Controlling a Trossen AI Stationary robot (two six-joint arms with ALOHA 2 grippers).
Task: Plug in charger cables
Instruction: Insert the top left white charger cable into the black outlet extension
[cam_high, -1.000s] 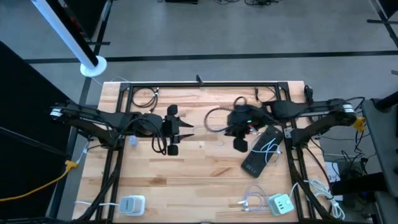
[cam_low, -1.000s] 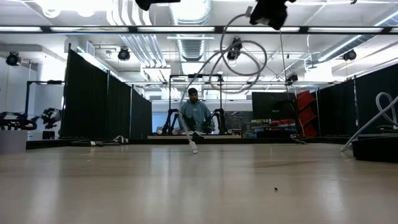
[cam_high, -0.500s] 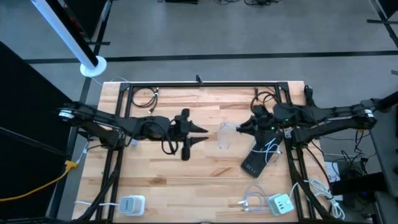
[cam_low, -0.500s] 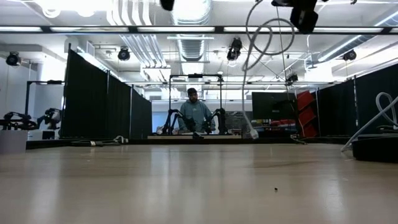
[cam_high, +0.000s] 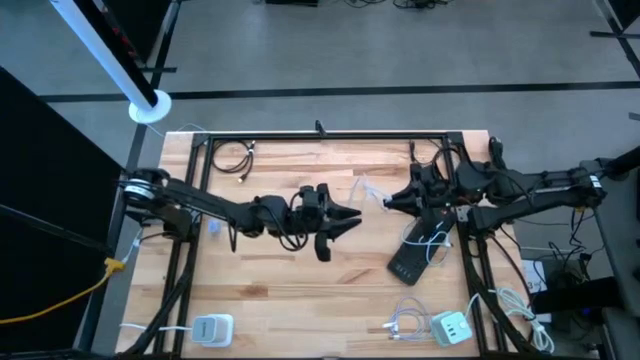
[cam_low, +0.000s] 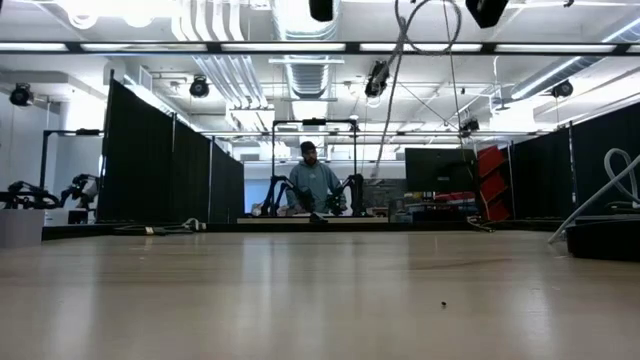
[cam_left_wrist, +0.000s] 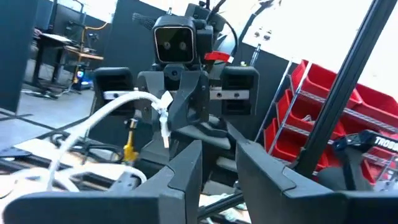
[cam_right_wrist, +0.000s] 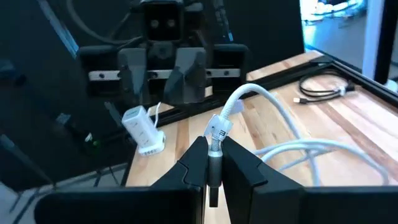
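the right gripper (cam_right_wrist: 212, 163) is pinched shut on a white charger cable (cam_right_wrist: 261, 99) just behind its plug, held up mid-table. the left gripper (cam_left_wrist: 217, 162) faces it, fingers slightly apart, empty — it should line up squarely before closing.

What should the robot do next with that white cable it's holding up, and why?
Probably ease the left gripper forward toward the white cable's plug. The right gripper is shut on the white cable just behind that plug and holds it out above the table. The left gripper faces it, fingers apart, with a gap left between the two arms.
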